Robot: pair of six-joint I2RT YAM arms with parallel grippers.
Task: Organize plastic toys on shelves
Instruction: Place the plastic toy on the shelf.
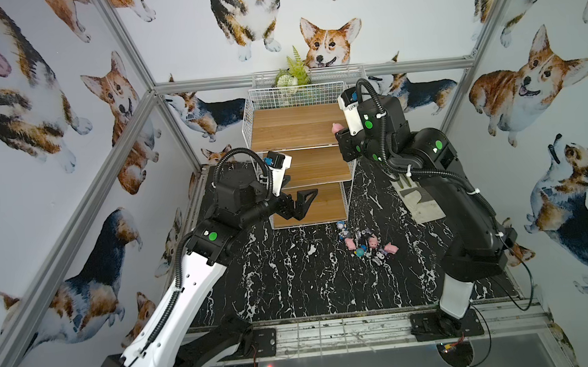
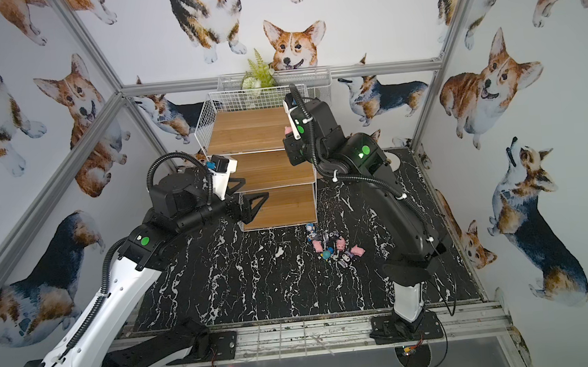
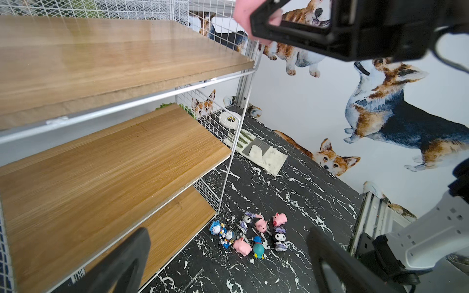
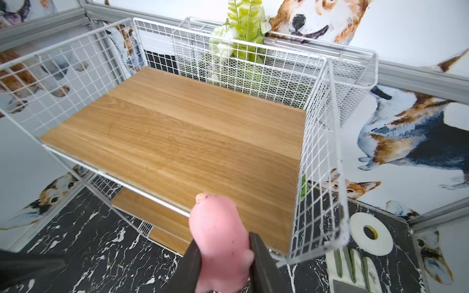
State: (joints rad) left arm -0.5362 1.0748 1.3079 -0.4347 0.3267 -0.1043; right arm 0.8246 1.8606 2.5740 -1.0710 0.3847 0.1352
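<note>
Marble desk [image 1: 292, 280] held loose toys [image 1: 364, 243]. Right pincer [image 4: 224, 241] clutched a pink pig [image 4: 215, 223] by the top shelf [image 4: 177, 132]; left pincer [image 1: 298, 187] gaped empty.

Black, white-veined tabletop [image 1: 285, 284]. Carries: white wire rack [image 1: 279, 97] holding three stepped wood-grain shelves [image 1: 295, 127]; cluster of plastic toys [image 1: 364, 245] near the rack's front corner; work glove [image 1: 419, 202] and tape roll [image 4: 371, 237] beside the rack.
</note>
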